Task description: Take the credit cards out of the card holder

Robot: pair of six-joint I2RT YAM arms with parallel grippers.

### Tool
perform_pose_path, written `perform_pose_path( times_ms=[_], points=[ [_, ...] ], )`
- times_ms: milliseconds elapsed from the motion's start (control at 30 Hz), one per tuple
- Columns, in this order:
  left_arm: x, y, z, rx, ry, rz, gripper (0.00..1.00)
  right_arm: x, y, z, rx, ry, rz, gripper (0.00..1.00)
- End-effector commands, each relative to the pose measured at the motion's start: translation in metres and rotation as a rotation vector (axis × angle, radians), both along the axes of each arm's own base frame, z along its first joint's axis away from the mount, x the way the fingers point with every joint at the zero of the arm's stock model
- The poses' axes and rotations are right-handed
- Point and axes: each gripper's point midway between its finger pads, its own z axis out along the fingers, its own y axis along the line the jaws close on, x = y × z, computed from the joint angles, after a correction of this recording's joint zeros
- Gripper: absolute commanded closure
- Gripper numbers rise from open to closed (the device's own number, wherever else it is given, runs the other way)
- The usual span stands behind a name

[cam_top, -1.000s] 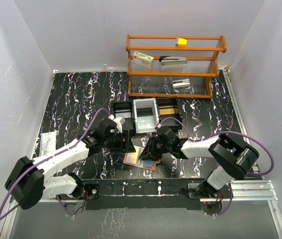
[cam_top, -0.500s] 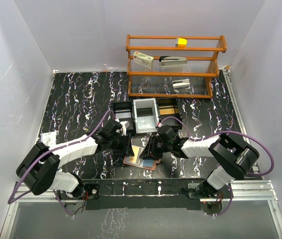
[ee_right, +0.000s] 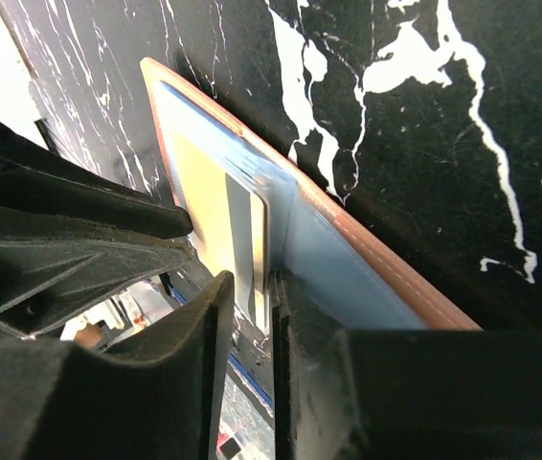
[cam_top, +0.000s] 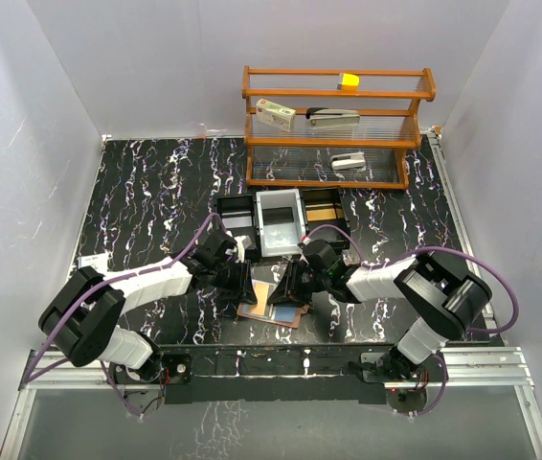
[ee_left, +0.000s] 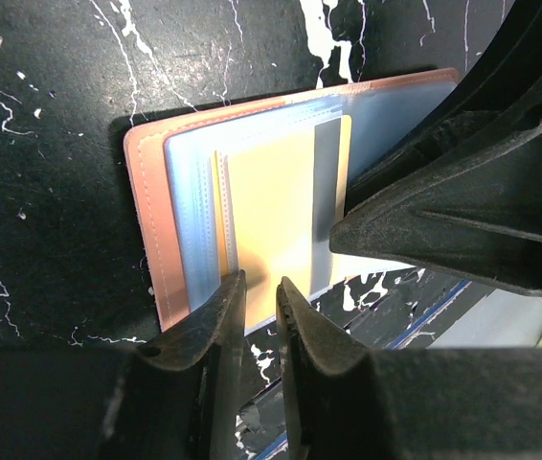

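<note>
White walls point(cam_top: 156, 67) close in a black, white-veined table point(cam_top: 146, 192), with a wooden shelf point(cam_top: 338, 125) at the back and a black tray point(cam_top: 237, 213) in front of it. The left gripper point(ee_left: 257, 297) has its jaws drawn nearly together, and the near edge of the yellow card point(ee_left: 271, 211) runs into the slit between them. They do not bite yet. The right gripper point(ee_right: 252, 307) faces it from the other side, its jaws pressed close on the pocket leaf of the card holder point(ee_left: 146, 220), right by the card's dark stripe. The card holder lies open on the table just in front of the tray, between the two grippers. Seen from above, its long side runs roughly left to right, dipping a little toward the right arm. The yellow card sits in the pale pockets with its long axis in line with the left fingers' reach and the stripe along the side next to the right gripper. To do this well, we judge the left jaws should catch only the card and not the clear leaf. The pull should then go straight back along the card's length, kept flat, while the right gripper keeps the holder from following.
</note>
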Motion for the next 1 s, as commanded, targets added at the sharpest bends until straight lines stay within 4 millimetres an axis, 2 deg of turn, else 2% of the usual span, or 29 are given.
perform_pose_path(
  times_ms=[0, 233, 433, 833, 900, 967],
  points=[
    [-0.009, 0.006, -0.006, 0.027, 0.036, -0.009, 0.82, 0.007, 0.004, 0.006, 0.017, -0.047, -0.01, 0.84],
    [-0.01, 0.014, -0.011, 0.075, 0.046, 0.011, 0.84, 0.005, 0.002, 0.009, 0.025, -0.059, 0.022, 1.0],
    [-0.007, 0.023, -0.015, 0.14, 0.04, 0.023, 0.85, 0.002, -0.006, 0.01, 0.036, -0.059, 0.05, 1.0],
    [-0.01, 0.02, -0.015, 0.12, 0.052, 0.02, 0.87, 0.002, -0.018, 0.009, 0.04, -0.047, 0.07, 0.99],
    [-0.009, 0.02, -0.012, 0.115, 0.045, 0.022, 0.86, 0.005, -0.022, 0.007, 0.02, -0.049, 0.057, 0.99],
    [-0.007, 0.018, -0.007, 0.104, 0.028, 0.027, 0.8, 0.006, -0.023, 0.005, 0.005, -0.047, 0.053, 0.99]
  ],
)
